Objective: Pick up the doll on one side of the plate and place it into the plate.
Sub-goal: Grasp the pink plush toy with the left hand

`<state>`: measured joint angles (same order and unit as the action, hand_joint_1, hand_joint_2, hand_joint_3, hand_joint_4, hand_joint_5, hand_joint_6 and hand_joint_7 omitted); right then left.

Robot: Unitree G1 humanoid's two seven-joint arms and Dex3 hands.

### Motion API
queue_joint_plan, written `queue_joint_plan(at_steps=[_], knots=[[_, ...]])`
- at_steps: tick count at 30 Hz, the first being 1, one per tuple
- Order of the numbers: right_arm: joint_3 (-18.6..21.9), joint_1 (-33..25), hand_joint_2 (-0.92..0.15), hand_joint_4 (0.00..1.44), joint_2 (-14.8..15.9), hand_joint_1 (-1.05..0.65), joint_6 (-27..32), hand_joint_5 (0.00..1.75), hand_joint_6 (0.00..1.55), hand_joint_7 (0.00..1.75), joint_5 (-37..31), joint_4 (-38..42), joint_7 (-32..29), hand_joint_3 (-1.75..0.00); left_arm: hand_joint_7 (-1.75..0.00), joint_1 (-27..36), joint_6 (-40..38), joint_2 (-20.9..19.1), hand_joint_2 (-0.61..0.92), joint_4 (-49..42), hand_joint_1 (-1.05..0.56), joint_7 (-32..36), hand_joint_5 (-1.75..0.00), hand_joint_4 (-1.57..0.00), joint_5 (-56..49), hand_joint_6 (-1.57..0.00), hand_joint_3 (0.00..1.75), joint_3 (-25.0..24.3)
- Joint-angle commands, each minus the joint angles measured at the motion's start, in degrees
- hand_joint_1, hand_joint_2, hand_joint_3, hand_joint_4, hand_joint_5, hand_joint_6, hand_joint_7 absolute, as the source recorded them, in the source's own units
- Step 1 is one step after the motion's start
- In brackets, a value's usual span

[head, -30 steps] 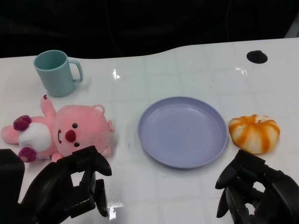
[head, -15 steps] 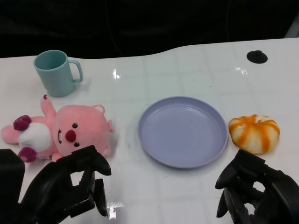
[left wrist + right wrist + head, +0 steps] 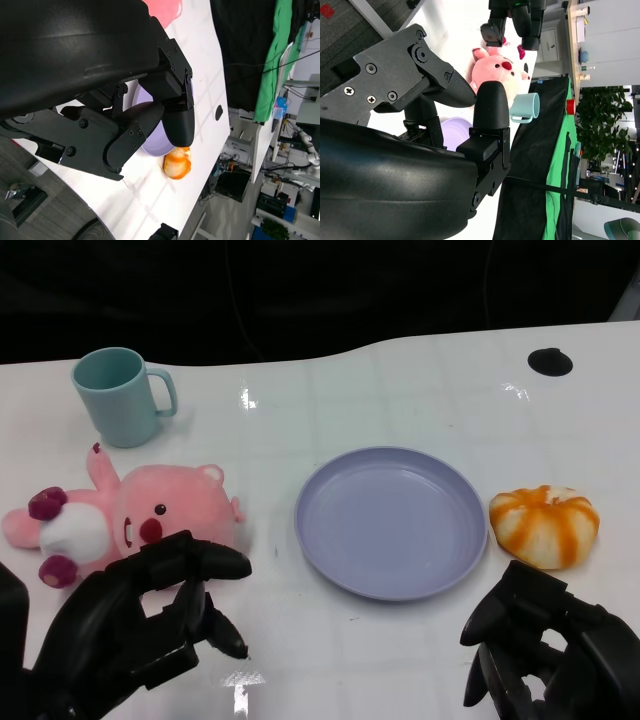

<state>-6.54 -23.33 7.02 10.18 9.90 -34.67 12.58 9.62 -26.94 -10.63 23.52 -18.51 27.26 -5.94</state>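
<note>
A pink doll [image 3: 130, 520] lies on its back on the white table [image 3: 400, 380], just left of the empty lilac plate [image 3: 392, 520] and below a teal mug [image 3: 118, 395]. The robot's left hand [image 3: 140, 625] hovers just in front of the doll's head, fingers spread and holding nothing, their tips close to the plush but not visibly touching it. The step in hand appears to be the approach for the grasp. To do it well, the hand should probably reach further over the round head or the body, so the fingers can wrap soft bulk rather than pinch a thin ear or paw, which would likely slip. The plush will compress, so a deep, firm closure looks wise before lifting. The carry to the plate is short and should stay clear of its rim. Just right of the plate sits an orange-striped bun toy [image 3: 545, 525]. At the far right the right hand [image 3: 545, 645] waits low, fingers curled in on nothing.
</note>
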Motion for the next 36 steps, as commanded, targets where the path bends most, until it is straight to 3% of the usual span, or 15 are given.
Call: queue_joint_plan(at_steps=[1, 3, 6, 13, 19, 24, 28, 36], knots=[[0.0, -0.3, -0.57, 0.62, 0.3, -0.23, -0.2, 1.75, 0.51, 1.54, 0.0, -0.5, -0.2, -1.21, -0.61, -0.2, 1.6, -0.6, 0.71, 1.1, -0.27, 0.1, -1.16, -0.61, 0.2, -0.67, 0.64, -1.6], [-0.3, -0.3, -0.57, 0.62, 0.2, -0.23, 0.0, 1.75, 0.52, 1.54, -0.2, -0.7, -0.4, -1.21, -0.49, -0.7, 2.8, -1.0, 0.85, 0.6, -0.29, -0.4, -1.09, -0.58, 0.1, -0.66, 0.43, -2.4], [-0.6, -0.3, -0.57, 0.62, 0.1, -0.23, -0.2, 1.75, 0.52, 1.54, -0.5, -0.8, -0.6, -1.21, -0.4, -1.3, 3.2, -1.3, 0.91, 0.4, -0.34, -0.1, -1.02, -0.56, 0.1, -0.67, 0.29, -3.6], [-1.2, -0.1, -0.56, 0.62, -0.1, -0.24, -0.7, 1.75, 0.52, 1.54, -1.2, -0.7, -0.9, -1.21, -0.31, -3.2, 10.5, -4.7, 0.92, -1.6, -0.42, -2.0, -0.97, -0.51, -6.1, -0.6, 0.2, -3.0], [-1.1, -0.1, -0.55, 0.61, 0.0, -0.24, -0.3, 1.74, 0.52, 1.54, -1.1, -0.8, -1.0, -1.22, -0.17, -6.3, 21.3, -11.5, 0.92, -5.4, -0.49, -2.5, -0.78, -0.32, -19.0, -0.45, 0.19, -2.2], [-1.0, 0.0, -0.55, 0.61, 0.0, -0.23, 0.0, 1.74, 0.52, 1.54, -1.0, -0.9, -1.1, -1.23, -0.12, -8.3, 26.2, -16.1, 0.92, -8.1, -0.53, -1.0, -0.74, -0.28, -28.3, -0.43, 0.12, -1.9], [-0.9, 0.1, -0.55, 0.6, 0.0, -0.23, -0.4, 1.75, 0.52, 1.54, -0.8, -0.6, -0.9, -1.22, -0.05, -9.5, 27.4, -20.5, 0.92, -8.9, -0.51, 0.1, -0.64, -0.23, -37.9, -0.4, 0.06, -1.3], [-0.8, 0.0, -0.56, 0.61, 0.1, -0.23, -0.1, 1.74, 0.51, 1.55, -0.9, -0.9, -1.0, -1.21, 0.0, -11.1, 28.0, -27.3, 0.92, -9.7, -0.65, 1.7, -0.39, -0.08, -55.8, -0.25, 0.01, 1.8]])
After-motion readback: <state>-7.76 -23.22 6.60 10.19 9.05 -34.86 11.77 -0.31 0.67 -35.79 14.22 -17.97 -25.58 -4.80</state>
